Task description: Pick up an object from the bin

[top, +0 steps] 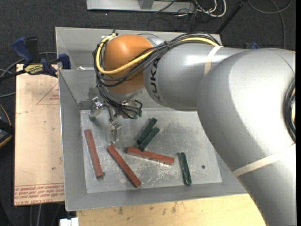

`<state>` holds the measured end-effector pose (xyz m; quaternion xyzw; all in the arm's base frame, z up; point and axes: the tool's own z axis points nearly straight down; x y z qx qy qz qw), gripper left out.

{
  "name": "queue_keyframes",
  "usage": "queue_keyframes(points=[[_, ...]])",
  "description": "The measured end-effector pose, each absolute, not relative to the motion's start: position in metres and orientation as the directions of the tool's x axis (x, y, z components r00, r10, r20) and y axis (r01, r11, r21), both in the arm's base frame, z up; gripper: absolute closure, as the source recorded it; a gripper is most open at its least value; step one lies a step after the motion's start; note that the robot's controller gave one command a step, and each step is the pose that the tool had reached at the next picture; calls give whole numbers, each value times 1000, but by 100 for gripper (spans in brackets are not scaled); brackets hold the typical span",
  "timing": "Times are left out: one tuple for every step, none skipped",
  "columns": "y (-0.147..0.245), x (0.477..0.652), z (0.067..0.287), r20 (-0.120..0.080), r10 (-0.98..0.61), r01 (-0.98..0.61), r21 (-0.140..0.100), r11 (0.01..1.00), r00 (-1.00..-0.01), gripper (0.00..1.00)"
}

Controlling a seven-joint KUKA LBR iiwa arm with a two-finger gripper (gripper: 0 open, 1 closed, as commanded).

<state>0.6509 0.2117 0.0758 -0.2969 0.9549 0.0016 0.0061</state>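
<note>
My gripper hangs over the bin's upper left part, just above the floor. Right below it lies a red-brown stick, running diagonally toward the front. A second red-brown stick lies to the gripper's left, nearly lengthwise. To its right lie two dark green sticks, side by side and tilted. I see nothing held in the gripper.
A third red-brown stick lies flat in the middle of the bin, and another dark green stick rests near the front right. The arm and its orange cover hide the bin's back part and right side.
</note>
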Motion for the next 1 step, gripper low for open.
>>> queue_keyframes(points=[[212, 651, 76, -13, -567, -567, 0, 824, -824, 0]])
